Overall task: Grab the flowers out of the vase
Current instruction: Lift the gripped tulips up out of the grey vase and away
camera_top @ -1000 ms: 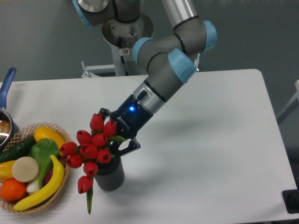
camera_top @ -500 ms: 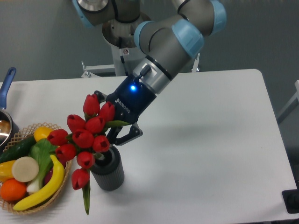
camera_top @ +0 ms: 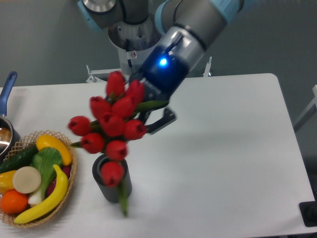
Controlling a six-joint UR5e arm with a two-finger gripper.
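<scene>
The end effector (camera_top: 148, 116) is clamped on the stems of the flowers (camera_top: 113, 127), and the red bunch hangs in the air above the counter (camera_top: 223, 148), blurred. The lowest bud and a green stem tip overlap the vase (camera_top: 112, 178) in this view; whether they touch it, hard to say. The vase stands upright, mouth open, just right of the wicker basket (camera_top: 59, 206) of fruit and vegetables at the counter's left edge. A blue-handled pot (camera_top: 6, 106) pokes in at far left. To the right of the vase, wide white counter runs out to the rounded far corner.
</scene>
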